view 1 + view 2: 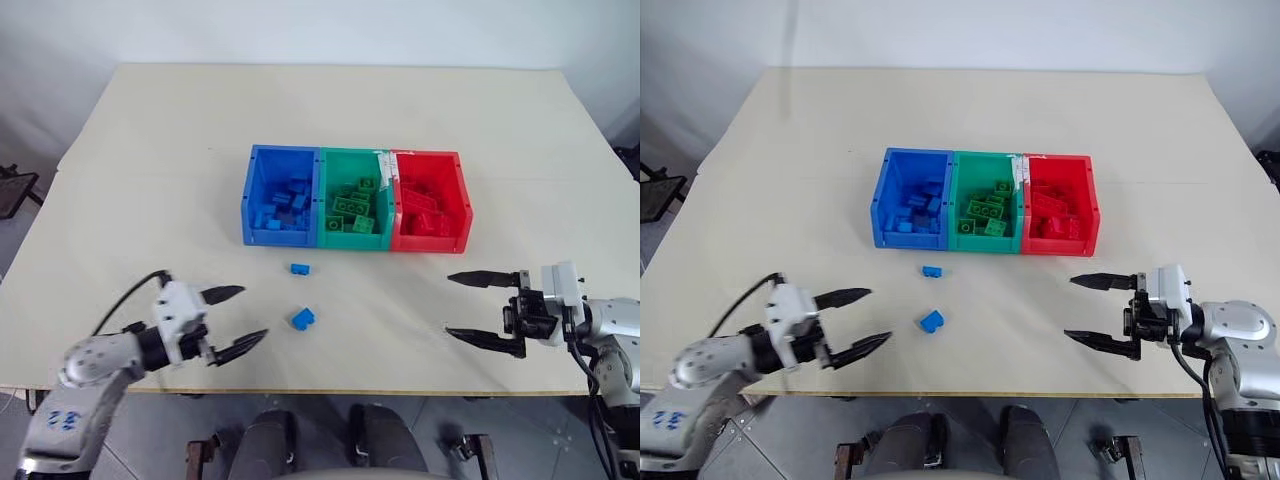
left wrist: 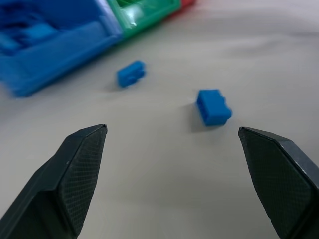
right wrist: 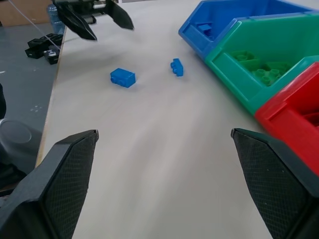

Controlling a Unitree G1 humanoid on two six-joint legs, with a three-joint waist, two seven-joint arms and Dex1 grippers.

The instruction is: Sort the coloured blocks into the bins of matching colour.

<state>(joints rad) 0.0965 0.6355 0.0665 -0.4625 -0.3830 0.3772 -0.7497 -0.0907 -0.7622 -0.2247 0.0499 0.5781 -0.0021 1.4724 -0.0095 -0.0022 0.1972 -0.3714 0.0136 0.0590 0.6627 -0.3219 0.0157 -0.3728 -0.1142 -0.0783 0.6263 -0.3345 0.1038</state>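
While the blue bin (image 1: 268, 165), green bin (image 1: 335, 165) and red bin (image 1: 455, 175) are well filled, two blue blocks (image 1: 302, 318) are left on the counter (image 1: 150, 150), and both the left pincer (image 1: 232, 320) and right pincer (image 1: 470, 308) are held wide and empty.

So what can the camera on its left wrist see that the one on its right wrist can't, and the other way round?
Left wrist view alone: the left claw seen from behind, its jaws open.

Right wrist view alone: the right claw likewise open, plus the left claw seen from across the table, the table's near edge and floor beyond.

Both: the two loose blue blocks, the larger and the smaller, on the table, and the blue bin, green bin and red bin.
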